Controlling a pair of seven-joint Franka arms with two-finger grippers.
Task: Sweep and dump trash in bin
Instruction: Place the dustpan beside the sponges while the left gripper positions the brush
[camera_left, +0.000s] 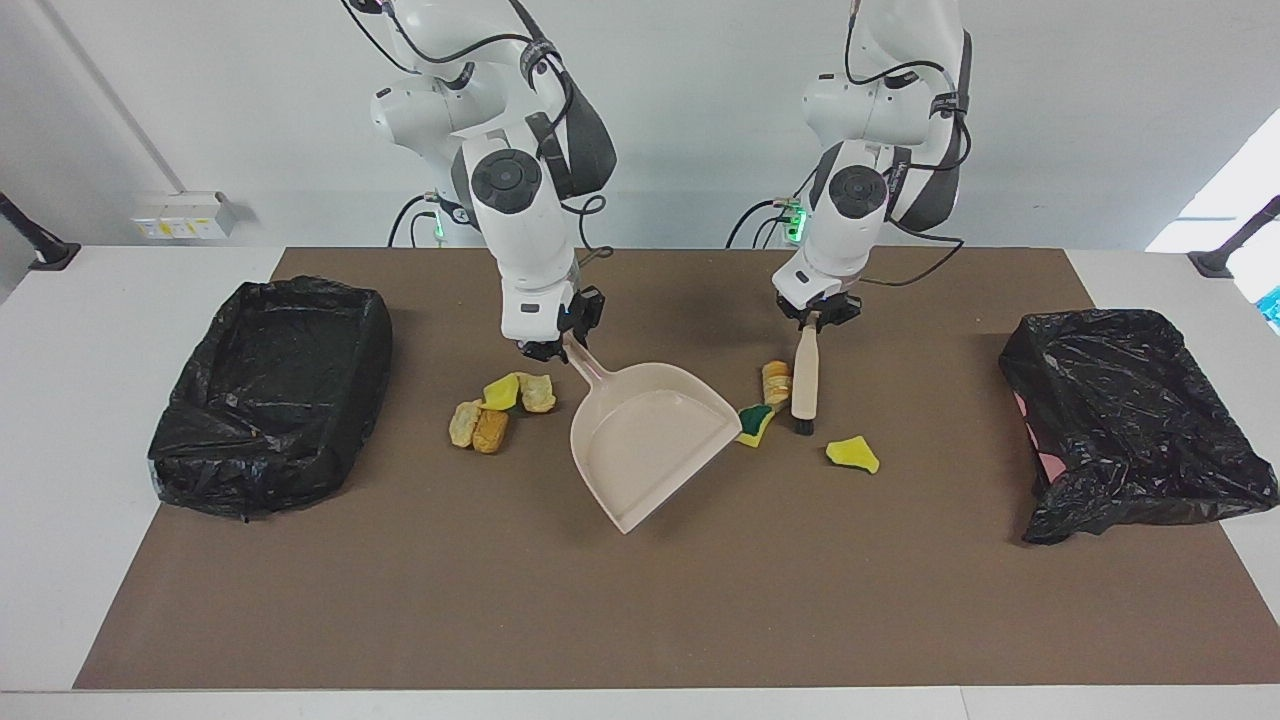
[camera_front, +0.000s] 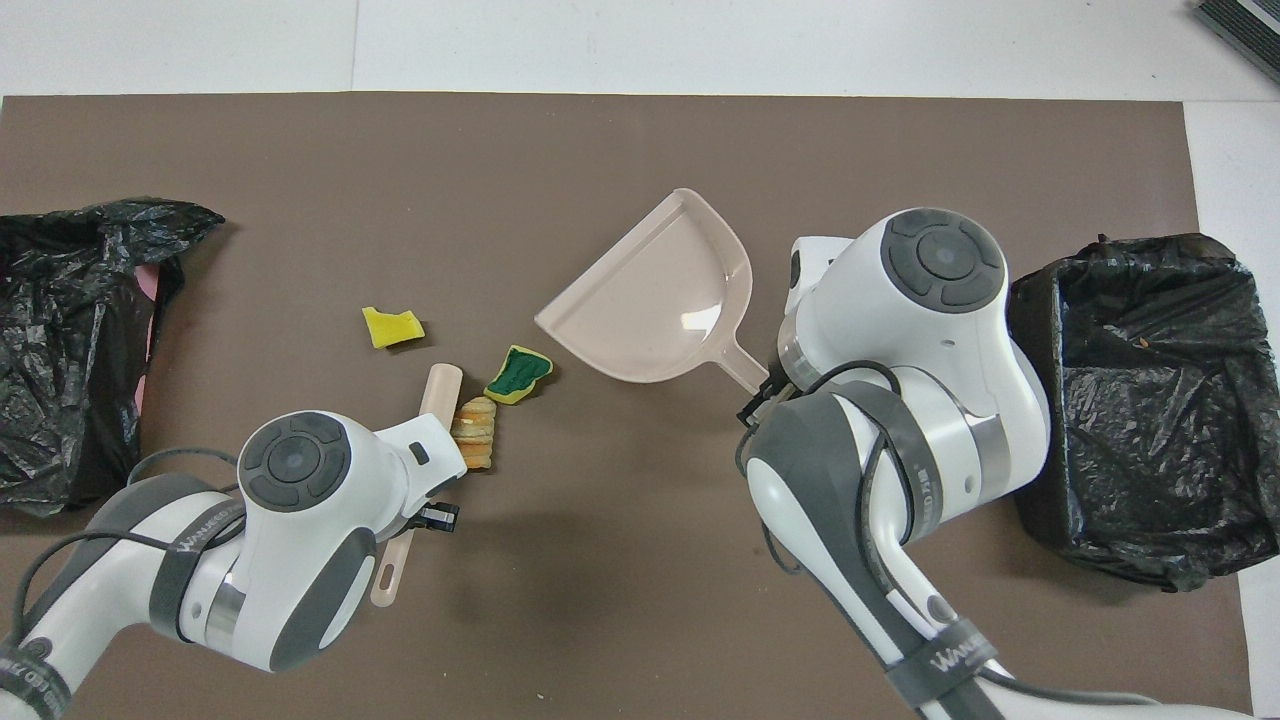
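Note:
My right gripper (camera_left: 556, 344) is shut on the handle of the beige dustpan (camera_left: 645, 435), whose mouth is turned toward the left arm's end. My left gripper (camera_left: 820, 315) is shut on the handle of the beige hand brush (camera_left: 804, 378), its head down on the mat. Trash lies beside the brush: a tan lump (camera_left: 775, 380) touching it and a green-and-yellow sponge (camera_left: 754, 421) at the pan's lip. A yellow scrap (camera_left: 852, 455) lies apart. Several more scraps (camera_left: 500, 408) cluster by the pan's handle, hidden under the right arm in the overhead view.
A bin lined with a black bag (camera_left: 270, 390) stands at the right arm's end of the brown mat (camera_left: 640, 620). A second black-bagged bin (camera_left: 1130, 420) stands at the left arm's end. The dustpan (camera_front: 650, 300) and brush (camera_front: 436, 392) sit mid-mat.

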